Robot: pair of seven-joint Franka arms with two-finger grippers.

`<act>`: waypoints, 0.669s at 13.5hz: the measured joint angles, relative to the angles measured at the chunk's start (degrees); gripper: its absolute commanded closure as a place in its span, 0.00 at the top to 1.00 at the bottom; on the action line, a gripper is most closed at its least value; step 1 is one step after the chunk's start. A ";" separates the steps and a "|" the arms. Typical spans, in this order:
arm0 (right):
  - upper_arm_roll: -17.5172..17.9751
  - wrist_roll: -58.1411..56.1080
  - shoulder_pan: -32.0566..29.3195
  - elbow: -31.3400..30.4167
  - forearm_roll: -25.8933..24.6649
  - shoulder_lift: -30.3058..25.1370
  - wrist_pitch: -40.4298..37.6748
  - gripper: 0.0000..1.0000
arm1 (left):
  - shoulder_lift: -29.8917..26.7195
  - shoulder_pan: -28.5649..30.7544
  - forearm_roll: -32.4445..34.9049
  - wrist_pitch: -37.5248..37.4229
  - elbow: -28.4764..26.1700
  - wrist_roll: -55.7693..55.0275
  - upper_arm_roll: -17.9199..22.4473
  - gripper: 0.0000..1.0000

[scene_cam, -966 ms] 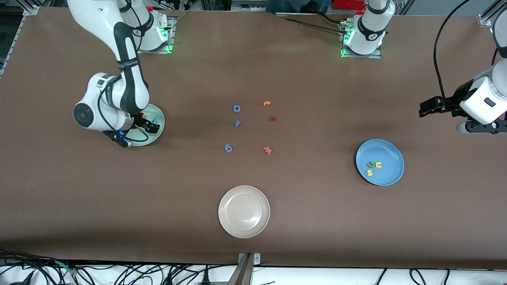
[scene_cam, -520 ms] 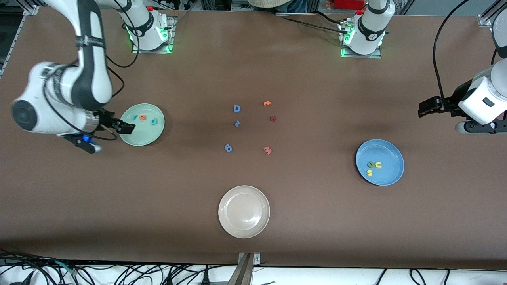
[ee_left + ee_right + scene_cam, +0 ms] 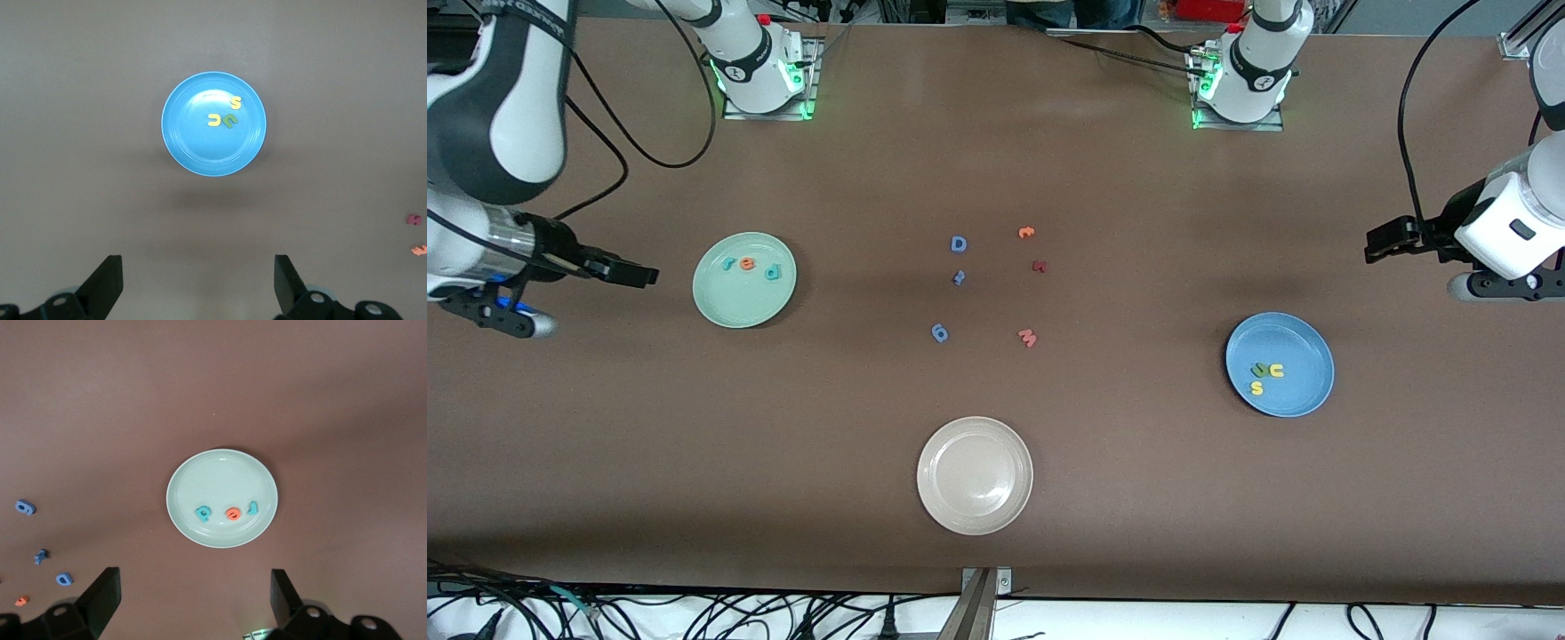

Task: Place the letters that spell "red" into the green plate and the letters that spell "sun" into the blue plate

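Front view showed both words already sorted. The teal r [image 3: 728,263], orange e [image 3: 747,263] and teal d [image 3: 771,272] lay in a row in the green plate [image 3: 720,307], spelling the word as read from that camera. The yellow s [image 3: 1257,388], green n [image 3: 1259,370] and yellow u [image 3: 1276,371] sat bunched in the blue plate [image 3: 1303,396].

The right jaws [image 3: 640,276] hung wide and empty over bare worktop, just off the green plate's rim toward the right arm's end. In the right wrist view the green plate lay well ahead of the two spread fingers [image 3: 100,593], apparently backed off so the plate was left undisturbed.

The left jaws [image 3: 1378,244] also stood wide with nothing between them, over bare worktop near the left arm's end. In the left wrist view the blue plate lay well ahead of them, centred between the fingers [image 3: 107,283]. This arm looked to be waiting.

The blue D [image 3: 959,244], orange t [image 3: 1026,233], dark red letter [image 3: 1040,266], pink w [image 3: 1028,337] and two other small blue letters [image 3: 940,332] stayed loose on the worktop between the two jaws, since neither word needed them. The white plate [image 3: 975,524] held nothing. By my judgement the task was complete.
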 measured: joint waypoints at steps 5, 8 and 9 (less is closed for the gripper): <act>-1.69 -3.00 -0.97 1.45 0.65 0.02 -0.93 1.00 | 0.00 -0.01 0.00 0.00 0.00 0.00 0.00 1.00; -1.29 -5.58 -2.85 1.46 1.48 0.09 -1.70 1.00 | 0.00 -0.01 0.00 0.00 0.00 0.00 0.00 1.00; -0.13 -5.81 -4.12 1.46 1.53 0.10 -1.79 0.99 | 0.00 -0.01 0.00 0.00 0.00 0.03 0.00 1.00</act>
